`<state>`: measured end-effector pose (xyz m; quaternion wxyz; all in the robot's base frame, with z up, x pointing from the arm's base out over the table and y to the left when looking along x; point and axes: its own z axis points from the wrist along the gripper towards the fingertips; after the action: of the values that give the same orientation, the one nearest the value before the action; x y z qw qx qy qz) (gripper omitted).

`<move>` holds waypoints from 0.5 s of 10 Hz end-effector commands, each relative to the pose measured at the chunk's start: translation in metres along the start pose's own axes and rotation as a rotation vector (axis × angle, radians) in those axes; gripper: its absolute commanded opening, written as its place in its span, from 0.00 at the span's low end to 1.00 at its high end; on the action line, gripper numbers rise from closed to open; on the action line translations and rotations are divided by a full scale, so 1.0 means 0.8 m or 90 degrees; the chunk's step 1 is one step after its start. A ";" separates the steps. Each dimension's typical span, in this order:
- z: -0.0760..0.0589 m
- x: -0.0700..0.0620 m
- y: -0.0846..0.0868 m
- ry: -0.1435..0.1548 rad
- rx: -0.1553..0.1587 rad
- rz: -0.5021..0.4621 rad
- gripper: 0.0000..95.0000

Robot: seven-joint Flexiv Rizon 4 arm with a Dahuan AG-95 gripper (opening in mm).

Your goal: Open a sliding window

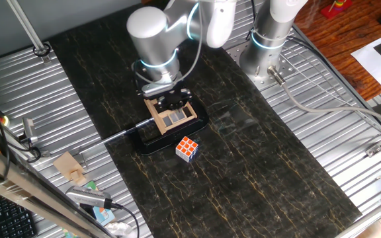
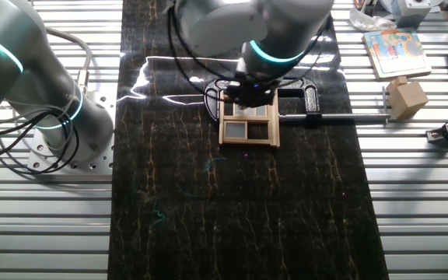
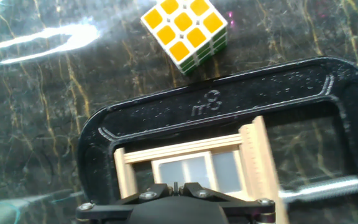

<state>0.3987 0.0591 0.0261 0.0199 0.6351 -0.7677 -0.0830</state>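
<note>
The sliding window (image 1: 177,119) is a small light-tan wooden frame with grey panes, lying flat and held in a glossy black C-clamp (image 1: 152,141). My gripper (image 1: 170,102) points straight down onto the window's panes. In the other fixed view the gripper (image 2: 249,99) covers the far half of the window (image 2: 249,132). In the hand view the gripper (image 3: 176,186) sits just above the panes (image 3: 191,169), fingers close together with no gap showing. The fingertips themselves are hidden below the frame edge.
A Rubik's cube (image 1: 187,149) lies just in front of the clamp, also in the hand view (image 3: 185,28). The clamp's screw rod (image 2: 341,118) sticks out sideways. A wooden block (image 2: 407,97) and a second arm's base (image 1: 266,46) stand off the black mat.
</note>
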 end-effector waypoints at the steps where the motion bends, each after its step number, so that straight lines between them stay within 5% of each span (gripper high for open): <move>1: 0.003 -0.001 0.004 0.002 -0.001 0.002 0.00; 5: 0.012 -0.005 0.016 0.003 0.003 0.008 0.00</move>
<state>0.3848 0.0668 0.0186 0.0212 0.6306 -0.7717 -0.0798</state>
